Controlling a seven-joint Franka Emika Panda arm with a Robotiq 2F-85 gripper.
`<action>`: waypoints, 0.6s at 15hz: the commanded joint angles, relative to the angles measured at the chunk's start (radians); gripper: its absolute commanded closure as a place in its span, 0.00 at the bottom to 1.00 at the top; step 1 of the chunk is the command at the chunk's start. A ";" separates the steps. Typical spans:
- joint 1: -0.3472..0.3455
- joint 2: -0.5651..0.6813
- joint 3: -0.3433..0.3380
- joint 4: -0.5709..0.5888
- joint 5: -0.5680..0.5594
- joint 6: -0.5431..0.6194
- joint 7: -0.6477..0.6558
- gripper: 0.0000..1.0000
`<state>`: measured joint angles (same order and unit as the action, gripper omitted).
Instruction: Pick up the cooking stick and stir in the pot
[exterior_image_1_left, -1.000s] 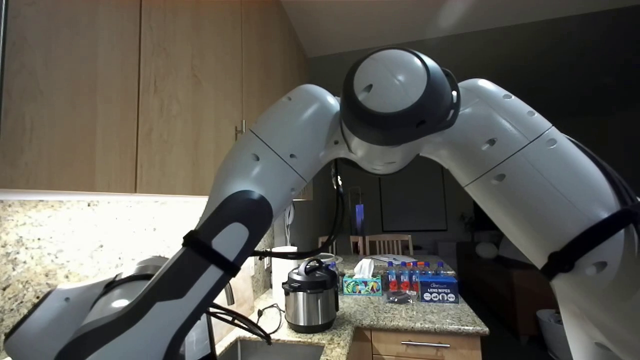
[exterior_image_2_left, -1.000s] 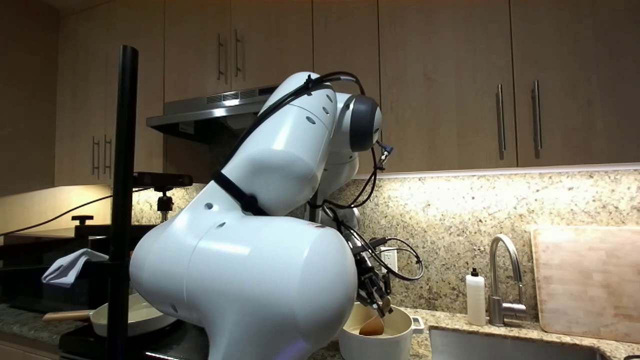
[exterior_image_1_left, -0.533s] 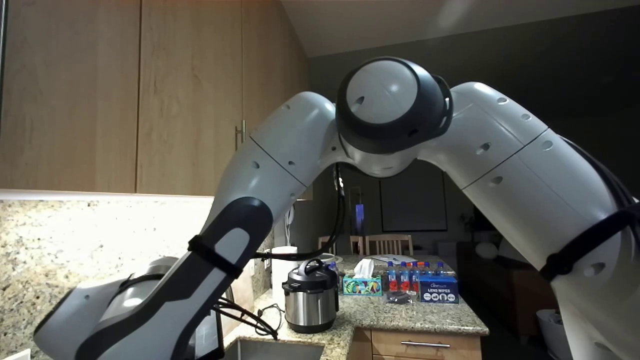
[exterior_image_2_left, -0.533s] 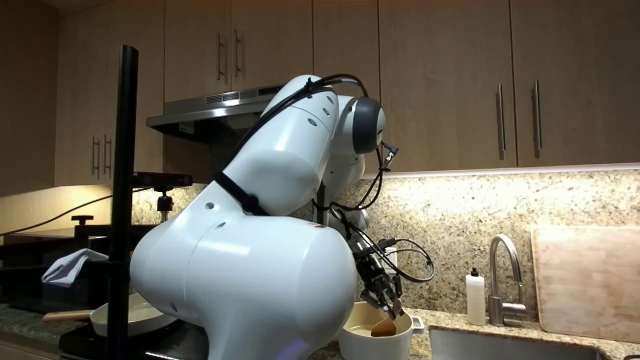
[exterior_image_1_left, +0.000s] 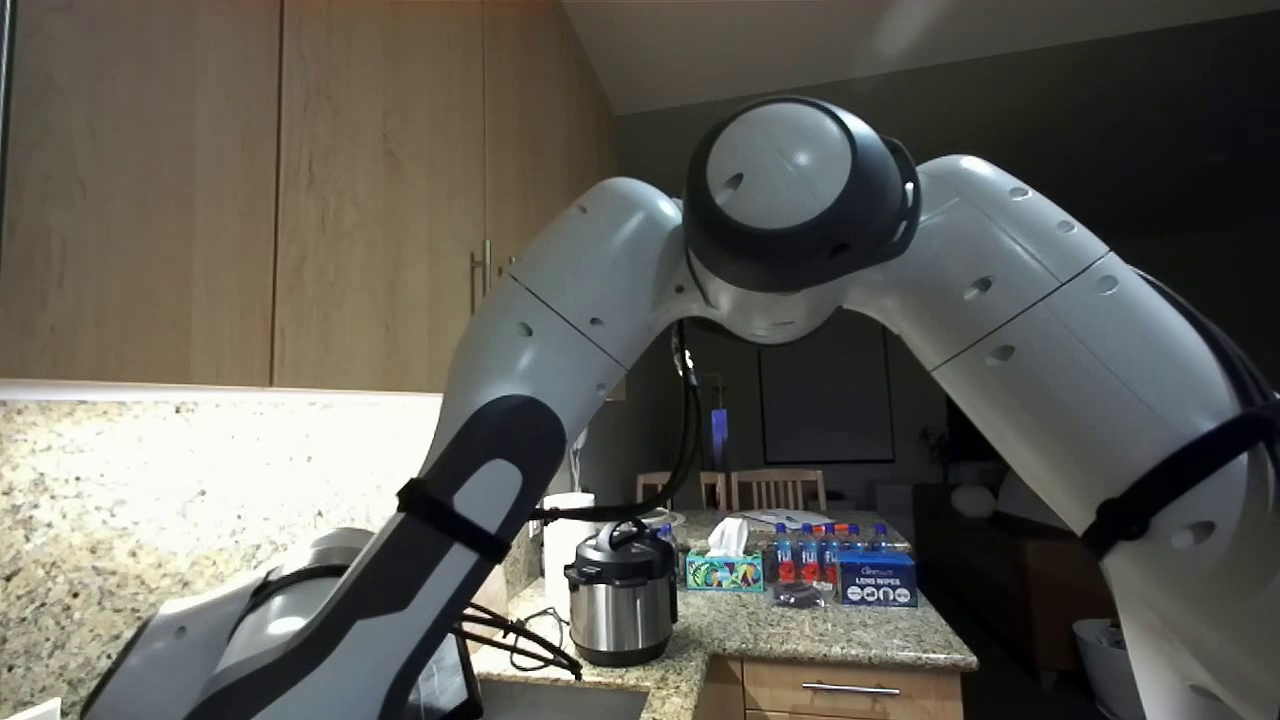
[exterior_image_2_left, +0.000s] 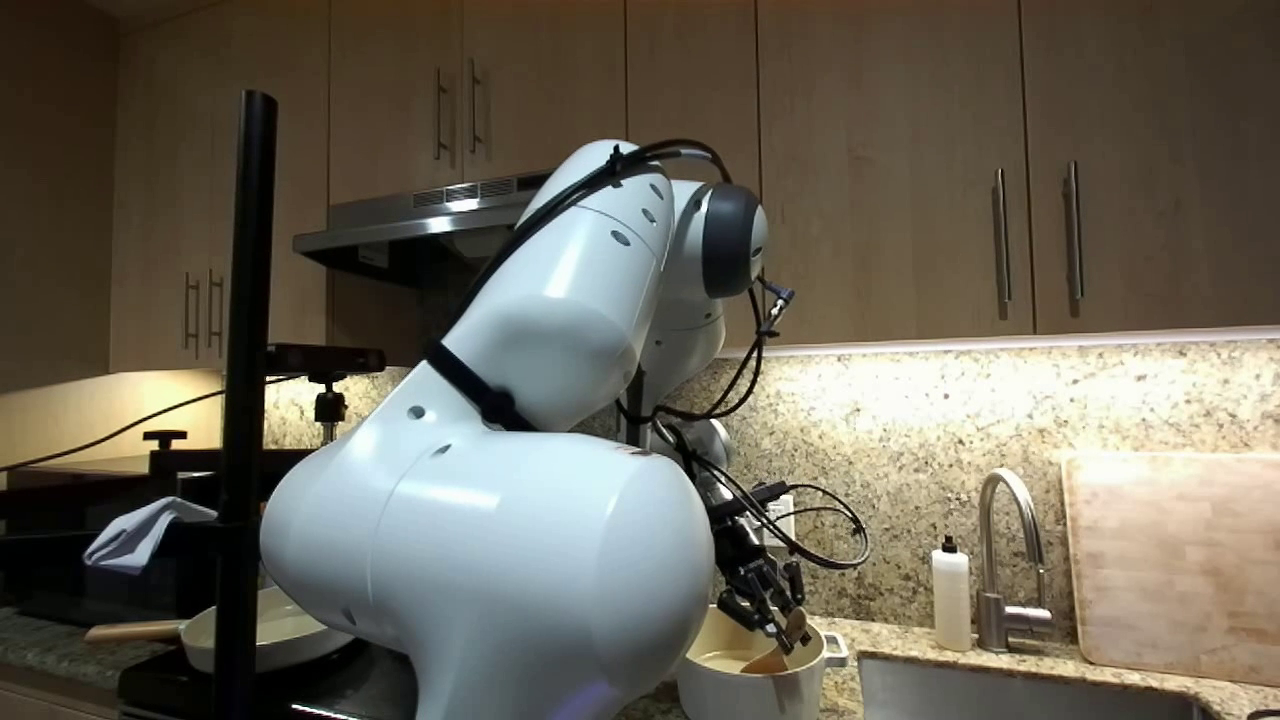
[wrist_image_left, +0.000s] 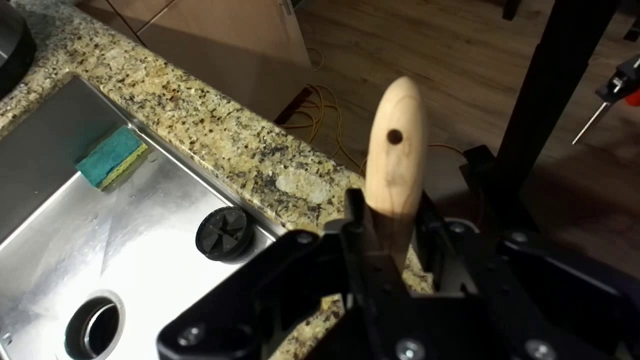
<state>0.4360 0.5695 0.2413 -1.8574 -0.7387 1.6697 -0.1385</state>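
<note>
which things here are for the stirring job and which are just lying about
For the job:
white pot
cooking stick, its lower end inside the white pot
end effector, shut on the cooking stick

Just lying about:
sponge in the sink
frying pan
white bottle
cutting board
lidded cooker
tissue box
lens wipes box

From far off I count one white pot (exterior_image_2_left: 735, 692), one wooden stick (wrist_image_left: 397, 167), one pan (exterior_image_2_left: 285, 642), one tap (exterior_image_2_left: 992, 610).

Blocked below by the round cream-white pot (exterior_image_2_left: 738, 694); free to pass over the grey steel sink (exterior_image_2_left: 1000, 692); barred behind it by the arched steel faucet (exterior_image_2_left: 991, 605).
</note>
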 joint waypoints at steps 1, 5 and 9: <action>0.006 -0.062 0.036 -0.071 -0.029 -0.041 -0.037 0.91; 0.030 -0.024 0.065 -0.015 -0.038 -0.077 -0.056 0.91; 0.057 0.022 0.075 0.049 -0.044 -0.078 -0.074 0.91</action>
<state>0.4797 0.5579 0.3062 -1.8604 -0.7590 1.6233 -0.1746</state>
